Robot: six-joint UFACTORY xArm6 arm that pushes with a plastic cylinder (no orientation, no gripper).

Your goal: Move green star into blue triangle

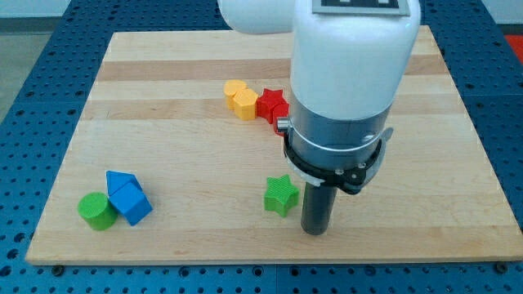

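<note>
My tip (315, 231) sits just right of green star (281, 196), placed to shove it leftward. Blue triangle (120, 182) lies well apart at the desk's (458, 163) left. No jaws on this rig.

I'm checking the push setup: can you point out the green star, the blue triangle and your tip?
green star (280, 195): camera view, middle of its top face.
blue triangle (120, 180): camera view, its top face.
my tip (315, 230): camera view, the rod's very end, just to the view's right of the green star.

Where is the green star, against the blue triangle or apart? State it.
Apart. The green star lies mid-board; the blue triangle sits far toward the view's left. My tip is just right of the star.
</note>
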